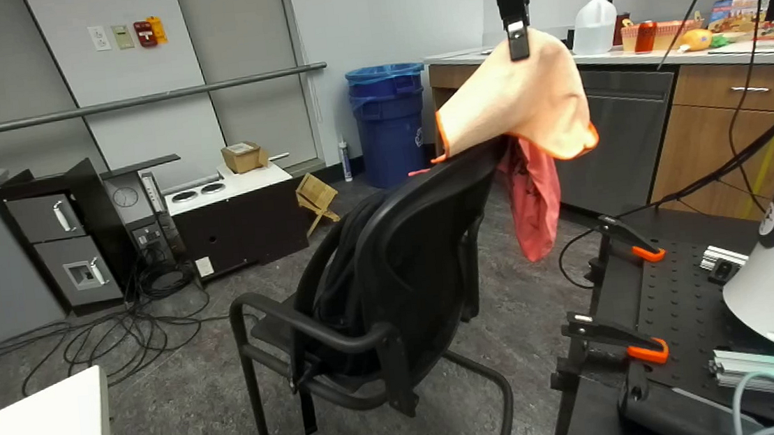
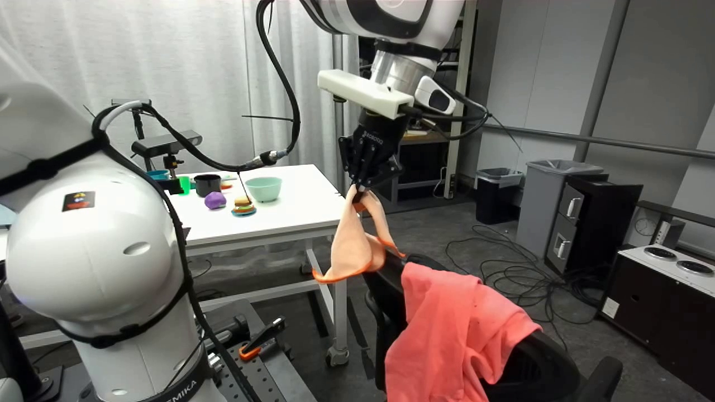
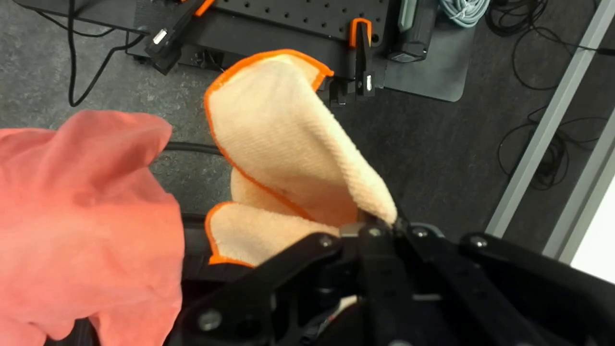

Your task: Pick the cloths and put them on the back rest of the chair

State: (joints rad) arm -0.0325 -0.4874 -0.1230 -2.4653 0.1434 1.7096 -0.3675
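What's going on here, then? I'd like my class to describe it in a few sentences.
A robot's end effector is pinching a peach cloth with orange edging by its upper part, so the rest hangs down near the top of a black chair's back rest. The pictures don't settle whether it touches. A red-pink cloth is already draped over that back rest. So one cloth is placed, and the other is not yet released.

Hand (image 2: 359, 193) downward, in tight pinch.
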